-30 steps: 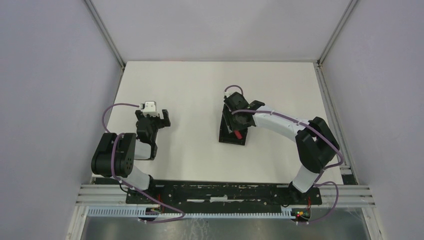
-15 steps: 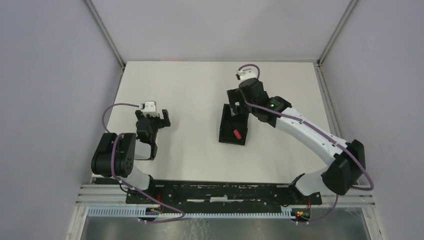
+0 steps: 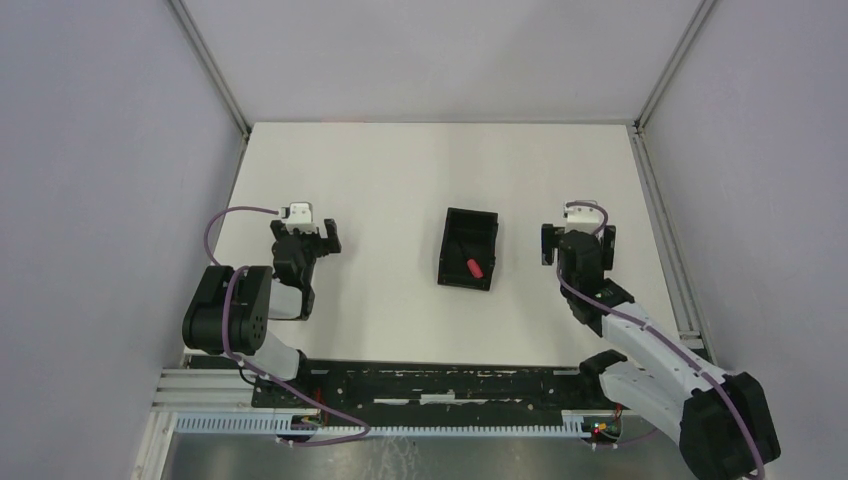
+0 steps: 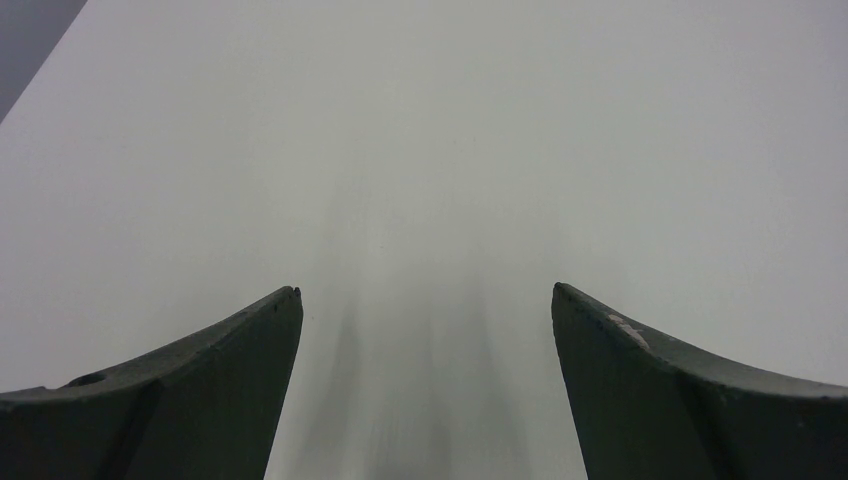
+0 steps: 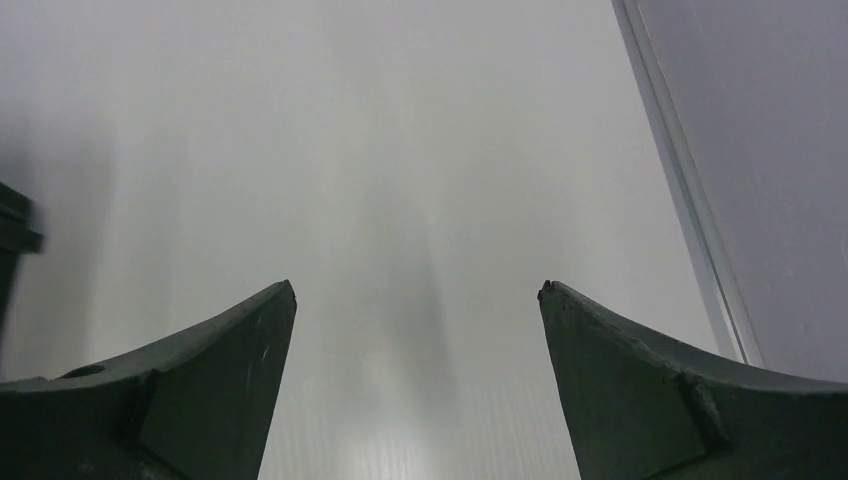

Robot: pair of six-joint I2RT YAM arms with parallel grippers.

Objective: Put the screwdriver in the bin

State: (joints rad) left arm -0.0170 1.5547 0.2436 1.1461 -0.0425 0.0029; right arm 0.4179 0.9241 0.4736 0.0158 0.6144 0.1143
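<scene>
The black bin (image 3: 472, 215) stands in the middle of the white table. Inside it lies the screwdriver (image 3: 475, 266), its red handle toward the near end; the thin shaft is hard to make out against the black floor. My right gripper (image 3: 577, 240) sits to the right of the bin, apart from it, open and empty. In the right wrist view the right gripper (image 5: 415, 290) shows only bare table between its fingers, and a corner of the bin (image 5: 12, 235) peeks in at the far left. My left gripper (image 3: 306, 236) rests at the left, open and empty (image 4: 425, 290).
A metal rail (image 5: 690, 200) and the grey enclosure wall run along the table's right edge, close to my right gripper. The arms' base bar (image 3: 450, 385) lines the near edge. Grey walls close the left and far sides.
My right arm has drawn back from over the bin to the right of it, and its jaws have opened. The screwdriver stays in the bin. The left arm has not moved.
</scene>
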